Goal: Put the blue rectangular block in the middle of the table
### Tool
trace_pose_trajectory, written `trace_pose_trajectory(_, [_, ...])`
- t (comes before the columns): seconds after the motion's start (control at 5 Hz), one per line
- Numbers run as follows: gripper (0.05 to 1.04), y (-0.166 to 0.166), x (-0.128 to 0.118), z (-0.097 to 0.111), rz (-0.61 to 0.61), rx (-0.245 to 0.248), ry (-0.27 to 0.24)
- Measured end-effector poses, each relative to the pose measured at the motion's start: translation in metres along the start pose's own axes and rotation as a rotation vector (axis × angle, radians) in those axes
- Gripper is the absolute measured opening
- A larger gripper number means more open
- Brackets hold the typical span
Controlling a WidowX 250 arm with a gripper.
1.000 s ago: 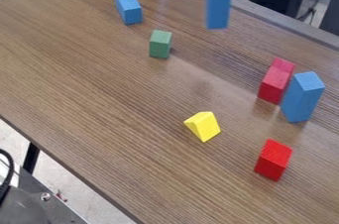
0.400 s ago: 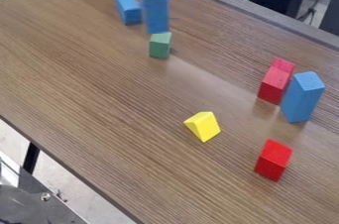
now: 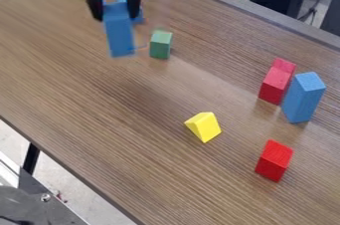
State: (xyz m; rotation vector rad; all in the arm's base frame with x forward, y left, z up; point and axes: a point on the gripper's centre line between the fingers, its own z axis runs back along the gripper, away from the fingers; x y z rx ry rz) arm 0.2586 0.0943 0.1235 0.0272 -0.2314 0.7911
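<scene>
My gripper (image 3: 118, 12) is at the upper left of the camera view, shut on a blue rectangular block (image 3: 119, 32). The block hangs upright below the fingers, raised over the table (image 3: 132, 144), just left of the green block. A second blue block (image 3: 138, 17) lies behind the gripper and is mostly hidden by it. Another tall blue block (image 3: 303, 97) stands on the right side of the table.
A green block (image 3: 160, 45) sits right of the held block. A yellow wedge-like block (image 3: 204, 127) is near the centre. On the right are a red block (image 3: 277, 81), close beside the standing blue one, and another red block (image 3: 274, 161) nearer the front.
The gripper has travelled left across the top of the view and somewhat toward the camera, carrying the blue block along. The blocks on the table have stayed put.
</scene>
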Motion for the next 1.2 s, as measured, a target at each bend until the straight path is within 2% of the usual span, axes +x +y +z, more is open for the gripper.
trace_pose_trajectory(0.2, [0.548,0.002,-0.002,-0.019,0.023,0.007,-0.022])
trace_pose_trajectory(0.4, [0.548,0.000,-0.008,-0.044,0.021,-0.044,-0.039])
trace_pose_trajectory(0.6, [0.601,0.004,-0.005,-0.053,0.022,-0.038,-0.109])
trace_pose_trajectory(0.8, [0.902,0.008,-0.011,-0.059,0.026,-0.014,-0.083])
trace_pose_trajectory(1.0, [1.000,0.008,-0.010,-0.056,0.041,-0.015,-0.072])
trace_pose_trajectory(1.2, [1.000,-0.002,0.000,-0.024,0.053,-0.085,-0.108])
